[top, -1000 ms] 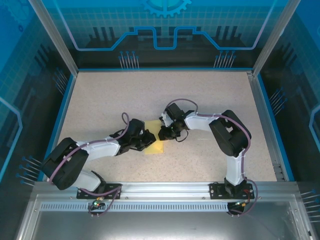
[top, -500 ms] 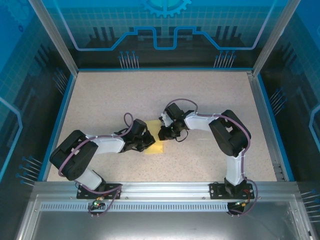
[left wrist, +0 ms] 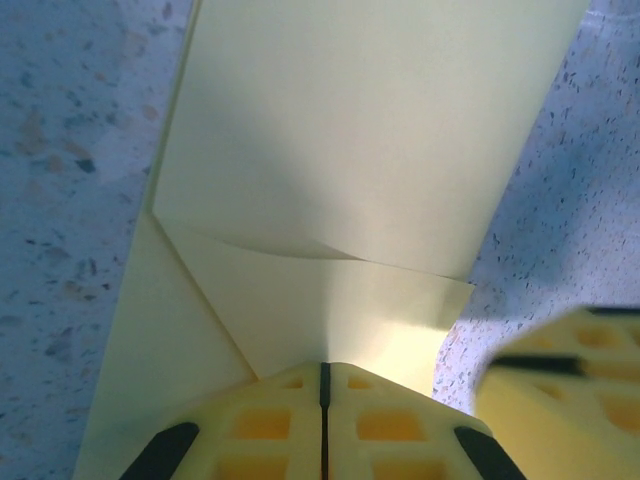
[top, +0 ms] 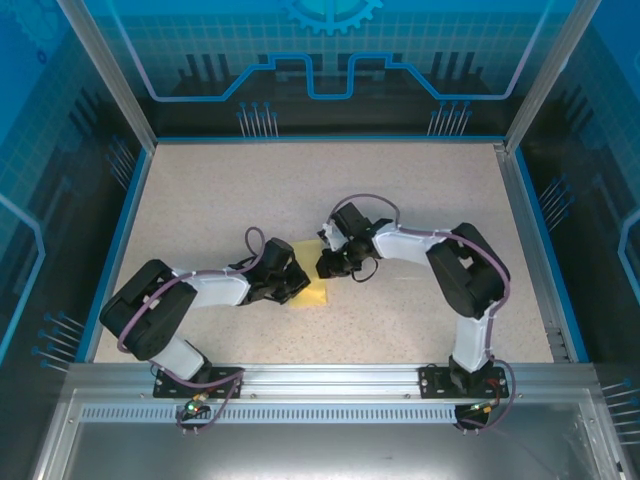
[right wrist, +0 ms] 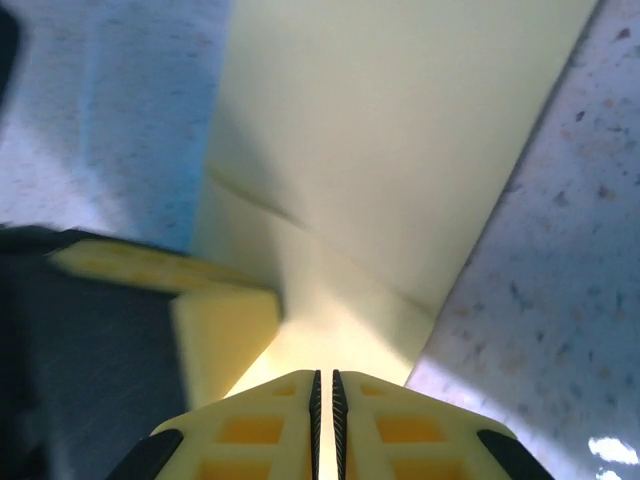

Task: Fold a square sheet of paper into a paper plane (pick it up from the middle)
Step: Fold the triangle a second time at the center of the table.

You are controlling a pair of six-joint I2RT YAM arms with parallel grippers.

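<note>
The pale yellow sheet of paper (top: 316, 293) lies mid-table, partly folded, with diagonal creases and an overlapping flap (left wrist: 350, 150). My left gripper (top: 297, 283) is shut, its tips (left wrist: 322, 366) resting on the paper's left part where the creases meet. My right gripper (top: 323, 268) comes in from the right, its jaws (right wrist: 322, 373) nearly together, with the paper (right wrist: 400, 130) seen through the empty slim gap. The two grippers stand close together: a right finger (left wrist: 560, 390) shows beside the left one, and a left finger (right wrist: 215, 320) beside the right one.
The speckled beige tabletop (top: 400, 190) is ringed by a blue rim and transparent walls (top: 530, 90). Both arms bend inward from their bases on the metal rail (top: 330, 378) at the near edge.
The left arm's elbow swung toward the right and its gripper settled on the paper. The right arm shifted only slightly. The paper stays in place.
</note>
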